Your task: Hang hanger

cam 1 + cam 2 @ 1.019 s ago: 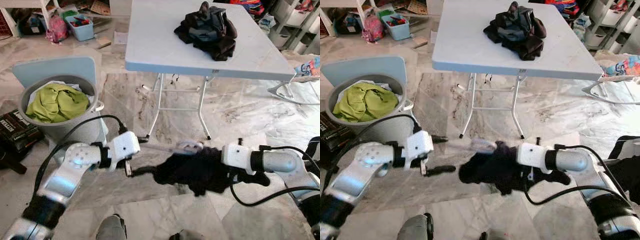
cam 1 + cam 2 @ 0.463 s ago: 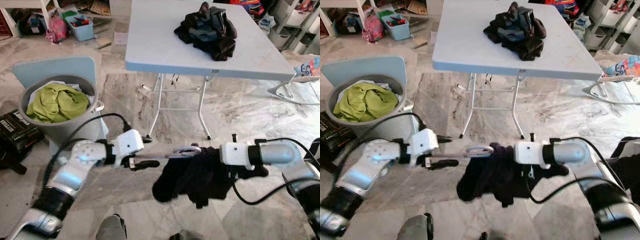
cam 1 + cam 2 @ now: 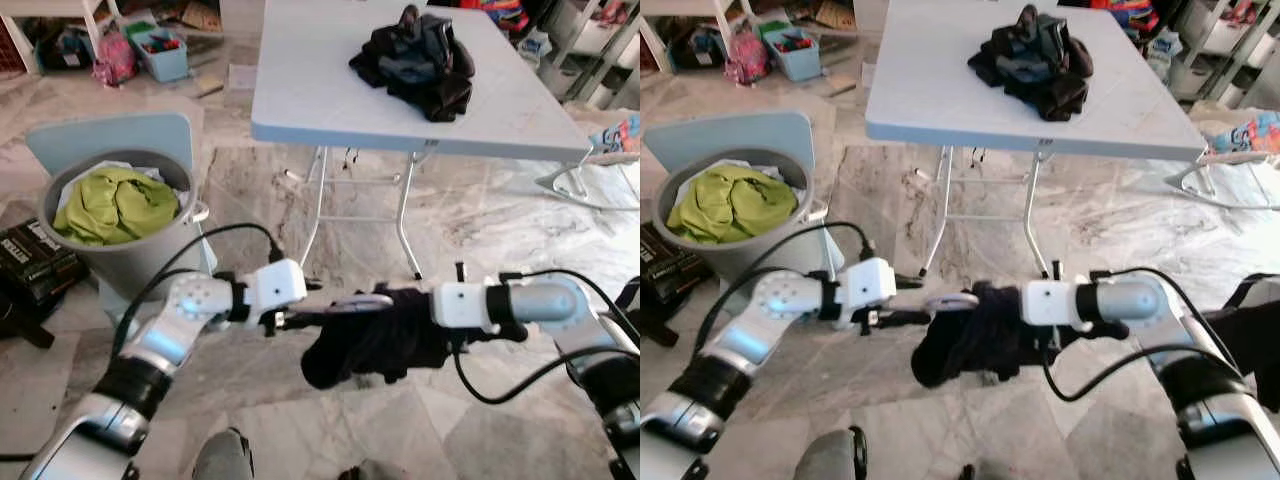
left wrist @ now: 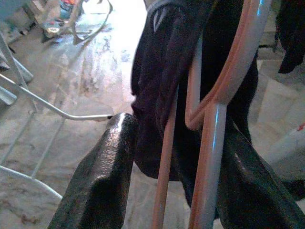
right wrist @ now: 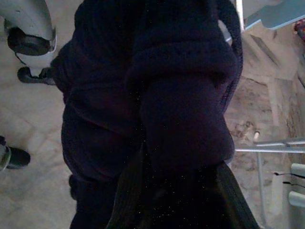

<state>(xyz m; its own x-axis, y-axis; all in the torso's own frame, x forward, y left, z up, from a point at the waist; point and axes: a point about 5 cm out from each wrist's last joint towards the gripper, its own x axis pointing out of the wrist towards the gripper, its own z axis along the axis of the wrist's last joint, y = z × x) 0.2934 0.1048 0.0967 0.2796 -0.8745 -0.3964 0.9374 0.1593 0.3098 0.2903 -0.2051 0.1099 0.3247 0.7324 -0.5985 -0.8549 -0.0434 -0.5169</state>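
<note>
A dark knitted garment point(image 3: 375, 340) hangs bunched on a pale hanger point(image 3: 348, 303), held over the marble floor in front of me. My right gripper point(image 3: 418, 325) is shut on the garment from the right, and its fingers are buried in the cloth point(image 5: 157, 119). My left gripper point(image 3: 300, 314) reaches in from the left and is open. The hanger's thin rods point(image 4: 209, 143) pass between its two black fingers point(image 4: 100, 181), resting against one of them. The gap to the other finger is empty.
A white folding table point(image 3: 320, 100) stands ahead with a pile of dark clothes point(image 3: 415, 60) on it. A grey basket point(image 3: 150, 255) holding a green cloth point(image 3: 115, 205) is at my left, with a black box point(image 3: 30, 265) beside it. Clutter lines the far wall.
My left gripper has moved right until the hanger lies between its fingers. The right arm has shifted left and a little up, and the garment is more bunched.
</note>
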